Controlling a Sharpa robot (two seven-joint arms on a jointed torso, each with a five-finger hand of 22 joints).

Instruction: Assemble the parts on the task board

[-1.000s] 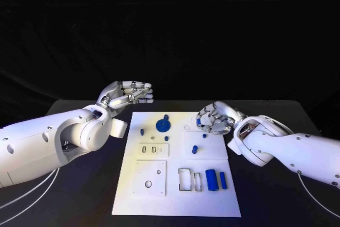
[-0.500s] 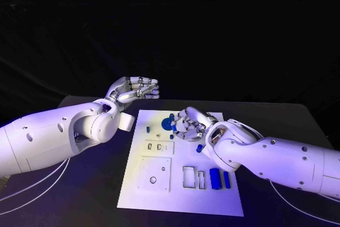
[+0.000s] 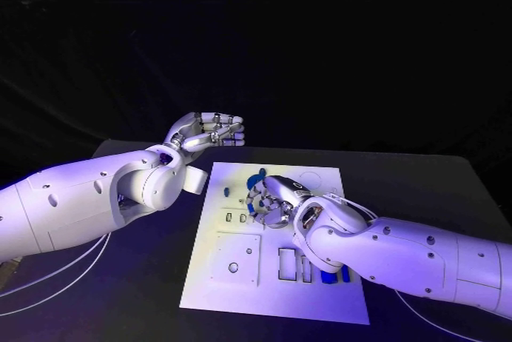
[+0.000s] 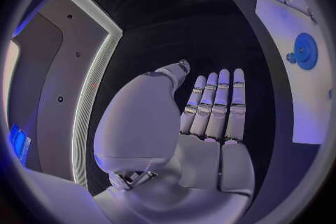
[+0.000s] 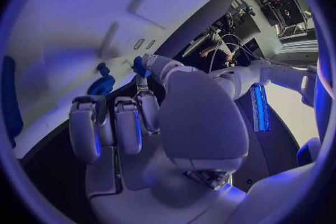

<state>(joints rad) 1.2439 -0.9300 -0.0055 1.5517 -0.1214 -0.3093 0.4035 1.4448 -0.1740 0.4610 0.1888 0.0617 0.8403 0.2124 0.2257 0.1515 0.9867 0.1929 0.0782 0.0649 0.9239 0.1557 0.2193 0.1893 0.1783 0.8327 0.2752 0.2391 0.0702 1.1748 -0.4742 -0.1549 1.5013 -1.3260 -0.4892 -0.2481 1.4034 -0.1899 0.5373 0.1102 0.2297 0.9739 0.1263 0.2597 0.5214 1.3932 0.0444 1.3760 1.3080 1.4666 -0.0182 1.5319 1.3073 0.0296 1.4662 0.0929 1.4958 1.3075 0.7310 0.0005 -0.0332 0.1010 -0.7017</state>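
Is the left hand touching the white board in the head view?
No. The left hand is raised beyond the far left corner of the white board, holding nothing and apart from it.

Black table (image 3: 427, 186) w/ dark backdrop (image 3: 320, 61) behind.

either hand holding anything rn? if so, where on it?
Left hand: nothing, fingers straight, off the task board. Right hand: a fingertip meets a small blue part over the board; a real hold cannot be told.
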